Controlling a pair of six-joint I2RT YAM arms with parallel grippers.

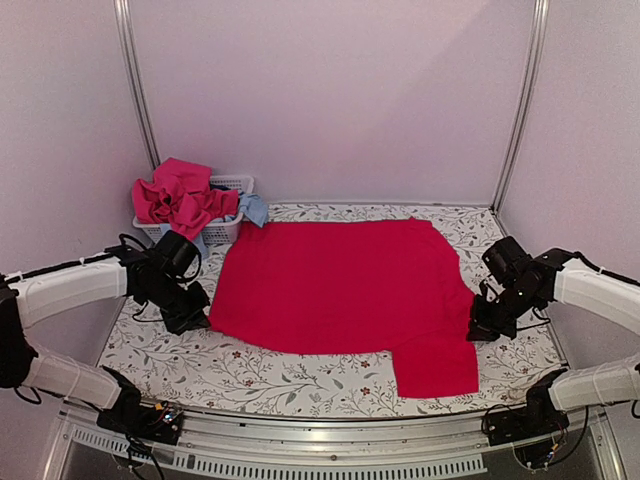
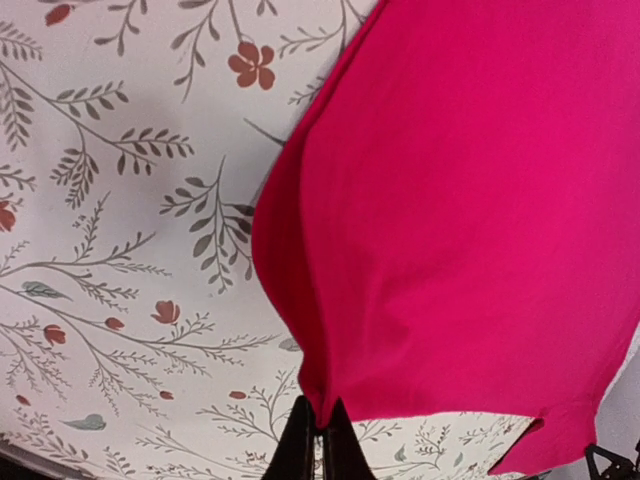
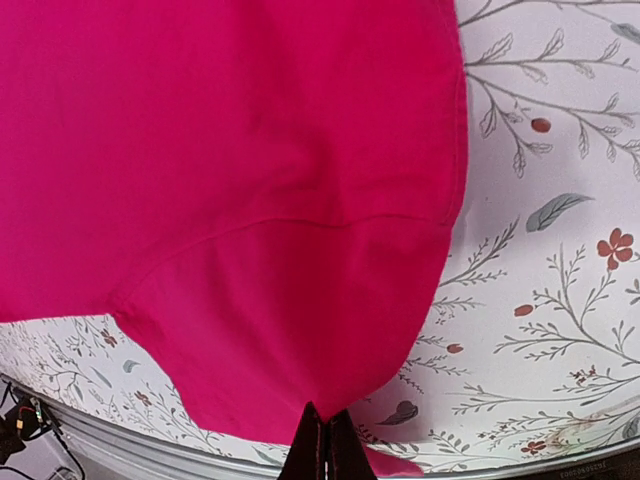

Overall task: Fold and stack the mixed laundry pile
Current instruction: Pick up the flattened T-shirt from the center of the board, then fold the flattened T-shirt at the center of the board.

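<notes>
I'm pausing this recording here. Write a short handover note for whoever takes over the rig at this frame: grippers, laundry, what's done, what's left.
Left gripper: shut, pinching the red shirt at its left edge.
Right gripper: shut, pinching the same shirt on its right side, at the sleeve.
Laundry: red shirt spread flat on the table; pink pieces and a light blue piece heaped in the white basket, rear left.
Done: one shirt laid out; no fold, no stack visible.
Left: fold this shirt, then fold and stack the rest.
</notes>
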